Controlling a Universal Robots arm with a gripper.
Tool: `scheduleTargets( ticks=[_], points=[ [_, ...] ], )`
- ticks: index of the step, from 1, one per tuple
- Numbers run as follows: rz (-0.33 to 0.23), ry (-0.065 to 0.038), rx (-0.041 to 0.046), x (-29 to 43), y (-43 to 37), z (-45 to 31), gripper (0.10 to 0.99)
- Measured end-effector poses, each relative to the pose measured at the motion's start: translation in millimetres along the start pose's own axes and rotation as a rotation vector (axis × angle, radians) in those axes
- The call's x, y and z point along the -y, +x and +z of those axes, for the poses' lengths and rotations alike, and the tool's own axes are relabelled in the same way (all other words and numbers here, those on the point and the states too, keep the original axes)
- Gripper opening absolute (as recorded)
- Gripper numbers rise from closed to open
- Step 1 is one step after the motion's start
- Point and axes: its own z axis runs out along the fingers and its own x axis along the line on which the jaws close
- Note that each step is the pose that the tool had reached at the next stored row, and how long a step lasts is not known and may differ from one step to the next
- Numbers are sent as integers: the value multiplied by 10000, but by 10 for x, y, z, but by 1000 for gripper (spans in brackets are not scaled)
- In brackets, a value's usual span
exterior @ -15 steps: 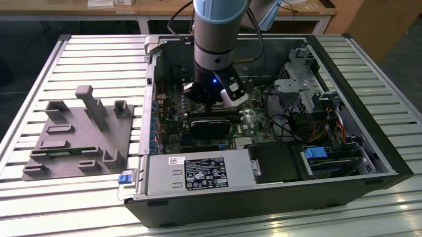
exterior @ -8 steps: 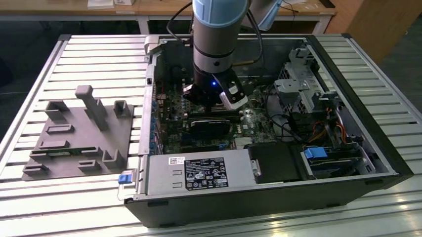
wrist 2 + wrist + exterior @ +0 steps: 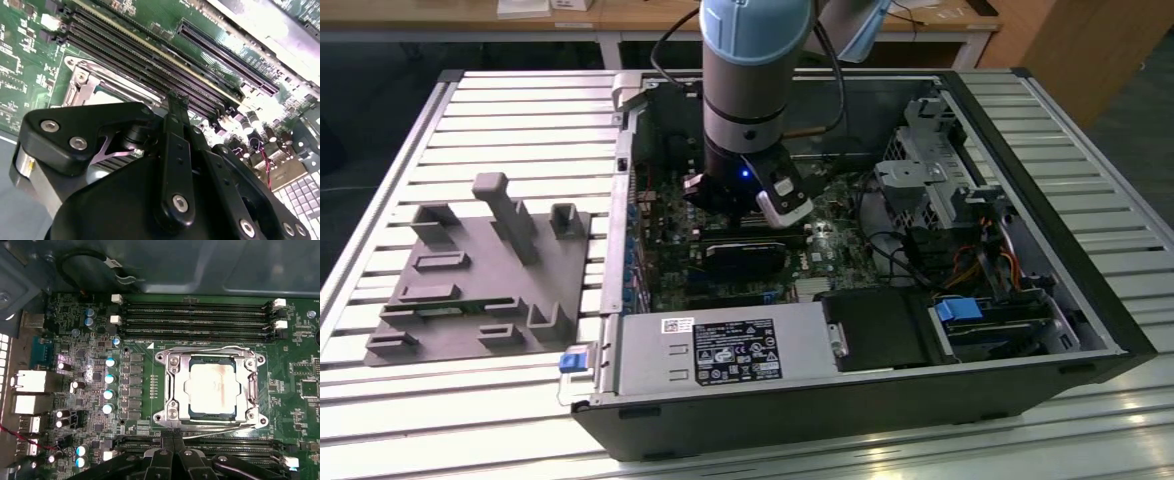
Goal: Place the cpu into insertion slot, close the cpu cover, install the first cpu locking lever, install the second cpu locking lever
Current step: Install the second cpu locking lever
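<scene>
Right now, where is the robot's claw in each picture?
Exterior view: claw under the arm, over the open computer's middle.
Second wrist view: claw big and black up front, tip by the long slots.
First wrist view: claw tip beside the silver frame around the chip.
Shared landmark: the green board.

A single grey robot arm [image 3: 744, 70] reaches straight down from above, its wrist vertical with a small blue light glowing. Its black gripper [image 3: 173, 436] points downward, the two fingertips [image 3: 177, 100] pressed together with no gap between them.
</scene>
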Motion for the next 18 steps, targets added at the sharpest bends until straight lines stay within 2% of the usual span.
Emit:
scheduleTargets(
  ticks=[5, 7, 9, 11, 18],
  points=[
    [0, -105, 0, 7, 31, 40, 118],
    [-2, -208, 0, 9, 35, 50, 118],
    [-1, -395, 1, 10, 38, 57, 118],
    [-1, -524, 3, 11, 40, 68, 118],
    [-4, -751, 3, 17, 63, 101, 118]
  ],
)
